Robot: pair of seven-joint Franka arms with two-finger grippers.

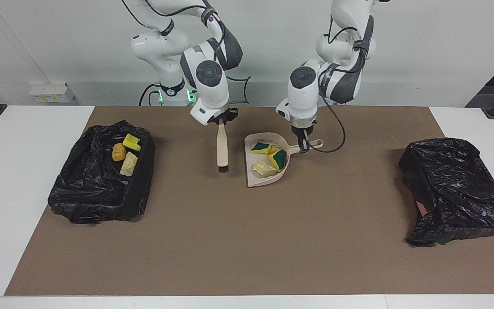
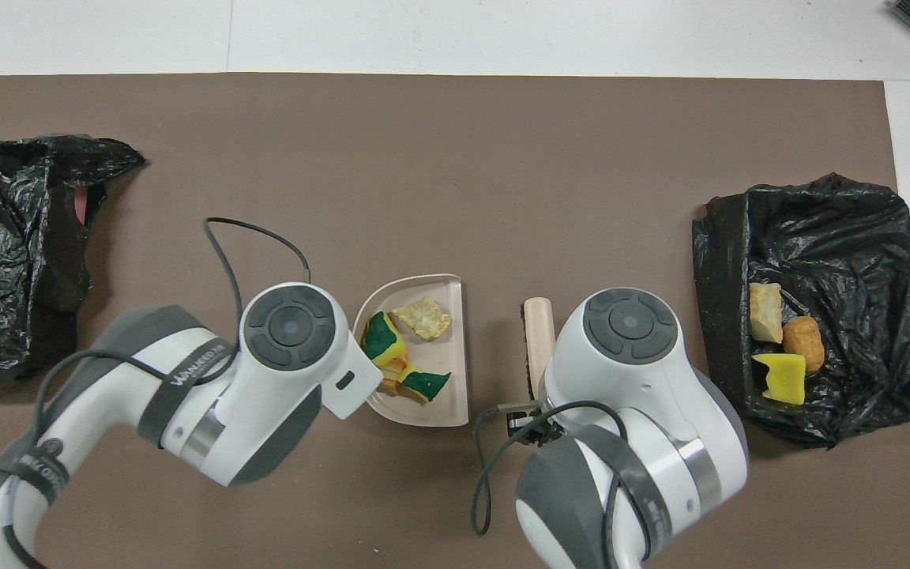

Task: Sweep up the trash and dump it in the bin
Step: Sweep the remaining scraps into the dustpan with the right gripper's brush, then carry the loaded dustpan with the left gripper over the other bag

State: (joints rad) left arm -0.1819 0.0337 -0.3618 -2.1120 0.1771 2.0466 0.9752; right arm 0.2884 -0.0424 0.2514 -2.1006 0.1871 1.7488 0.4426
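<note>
High facing camera across the table (image 1: 247, 257), steep overhead camera above robots, both sharing the tabletop

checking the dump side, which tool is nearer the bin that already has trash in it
Right. The right tool, holding the brush, is nearer that bin; the left tool holds the dustpan handle, toward the left arm's end.

I note both arms have glossy white shells with dark grey joint bands and round grey caps. Black cables loop off each wrist; green lights glow at the bases, upper centre.
</note>
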